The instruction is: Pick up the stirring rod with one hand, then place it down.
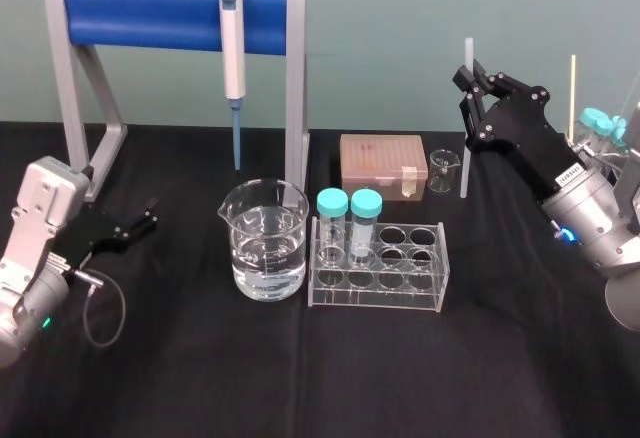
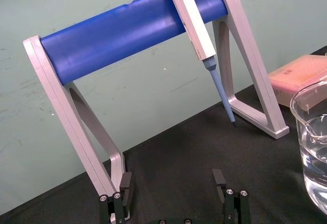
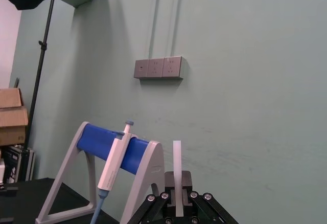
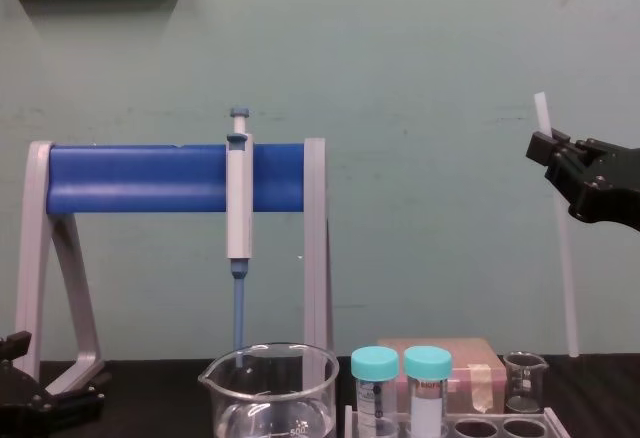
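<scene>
Rod look: I see the stirring rod [image 1: 464, 163] as a long, thin, straight stick, translucent white.
Rod pose: near upright; in my chest view its top leans slightly toward 11 o'clock.
Rod place: about 2 o'clock from the middle of my head view; I cannot tell whether its lower end rests on anything.
Rod state: clamped near its top, a short stub above the fingers.
Hand: my right gripper [image 1: 468, 83], black with two jointed fingers, is closed on the rod's upper part.
</scene>
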Robot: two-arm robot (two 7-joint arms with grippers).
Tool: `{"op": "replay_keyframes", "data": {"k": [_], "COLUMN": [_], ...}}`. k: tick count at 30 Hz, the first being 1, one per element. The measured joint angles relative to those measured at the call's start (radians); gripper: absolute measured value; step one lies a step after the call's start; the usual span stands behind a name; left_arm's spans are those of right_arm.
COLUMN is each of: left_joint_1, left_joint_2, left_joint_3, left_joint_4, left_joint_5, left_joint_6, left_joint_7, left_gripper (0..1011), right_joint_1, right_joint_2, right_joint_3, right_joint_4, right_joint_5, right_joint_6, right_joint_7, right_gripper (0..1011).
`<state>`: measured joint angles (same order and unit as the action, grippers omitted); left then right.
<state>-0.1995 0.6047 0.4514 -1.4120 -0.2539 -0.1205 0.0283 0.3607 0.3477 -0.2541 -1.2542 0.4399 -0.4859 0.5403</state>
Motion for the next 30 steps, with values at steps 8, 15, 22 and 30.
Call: {"op": "replay_keyframes", "data": {"k": [8,15,22,30], "left_joint_1": [0.000,0.000,0.000,0.000], "left_joint_2": [0.000,0.000,0.000,0.000], "left_joint_3": [0.000,0.000,0.000,0.000], "left_joint_4": [0.000,0.000,0.000,0.000], "left_joint_5": [0.000,0.000,0.000,0.000], "left_joint_6": [0.000,0.000,0.000,0.000], "left_joint_7": [0.000,0.000,0.000,0.000], "left_gripper": [1000,1000,1000,1000], "right_joint_1": [0.000,0.000,0.000,0.000], "right_joint_2": [0.000,0.000,0.000,0.000], "right_joint_3": [0.000,0.000,0.000,0.000], "right_joint_4": [0.000,0.000,0.000,0.000], "right_joint_5": [0.000,0.000,0.000,0.000], "right_joint_6": [0.000,0.000,0.000,0.000], "right_joint_7": [0.000,0.000,0.000,0.000], "right_gripper": [71,71,72,71]}}
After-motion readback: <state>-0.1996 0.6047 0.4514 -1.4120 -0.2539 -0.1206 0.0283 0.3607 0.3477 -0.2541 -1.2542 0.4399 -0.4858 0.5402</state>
